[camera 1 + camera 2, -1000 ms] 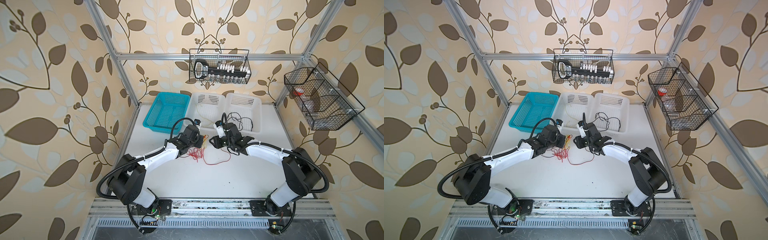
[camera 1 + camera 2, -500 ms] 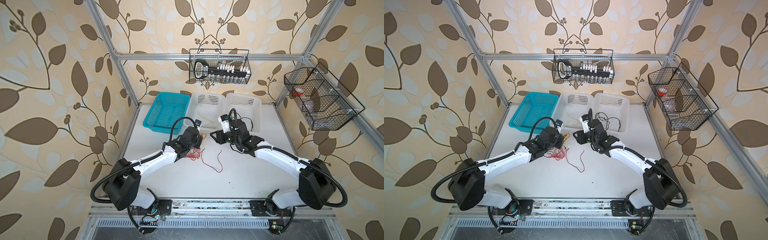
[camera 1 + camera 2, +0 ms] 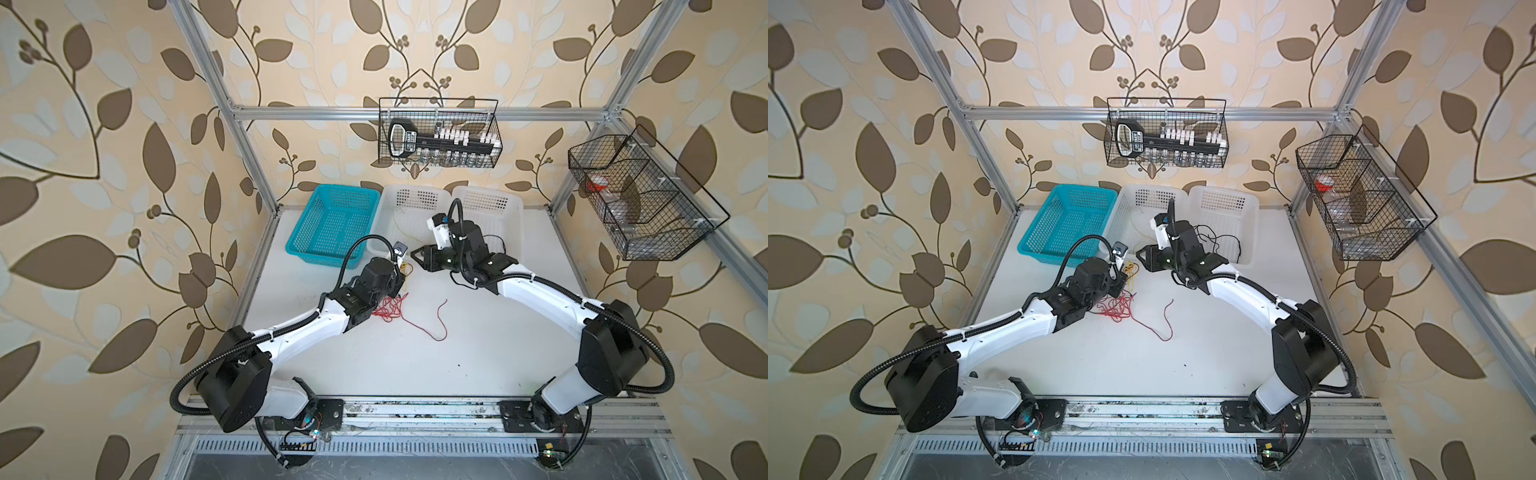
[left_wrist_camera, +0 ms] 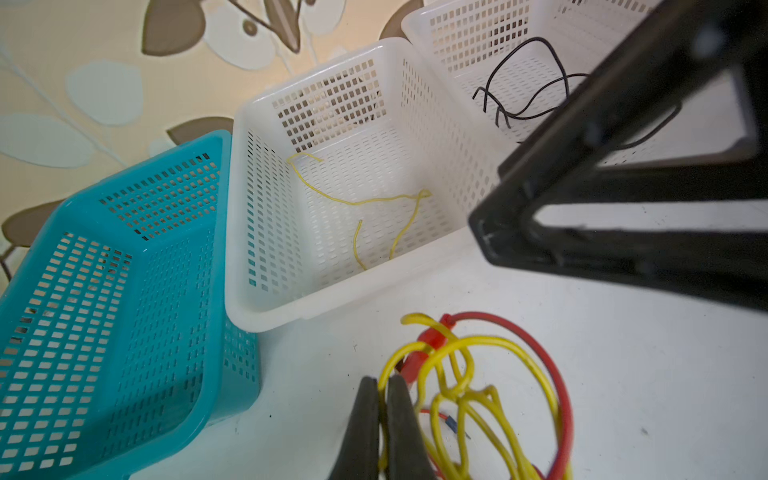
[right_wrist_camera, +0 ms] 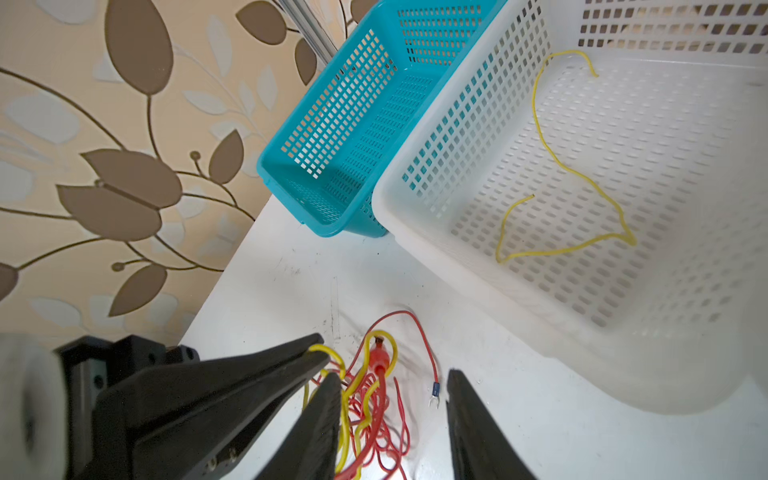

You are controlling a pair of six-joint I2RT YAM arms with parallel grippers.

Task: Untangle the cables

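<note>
1. In a top view the cables (image 3: 388, 309) lie heaped on the table (image 3: 478, 353), left of middle.
2. Both wrist views show the left gripper (image 4: 382, 384) pressed together, seemingly pinching a yellow strand (image 4: 440, 357).
3. The right wrist view shows the right gripper (image 5: 392, 374) spread, empty.
4. A yellow cable (image 5: 575, 171) lies in the middle basket (image 5: 478, 124), a black cable (image 4: 528, 116) in the right basket (image 4: 478, 33).

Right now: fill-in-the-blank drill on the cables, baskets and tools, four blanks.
The left tool is shut on the tangle's ___ strand.
The right tool stands ___, gripping nothing.
The black cable lies in a basket coloured ___.
Besides yellow, the tangle holds ___ cable.
Missing: yellow; open; white; red.
</note>
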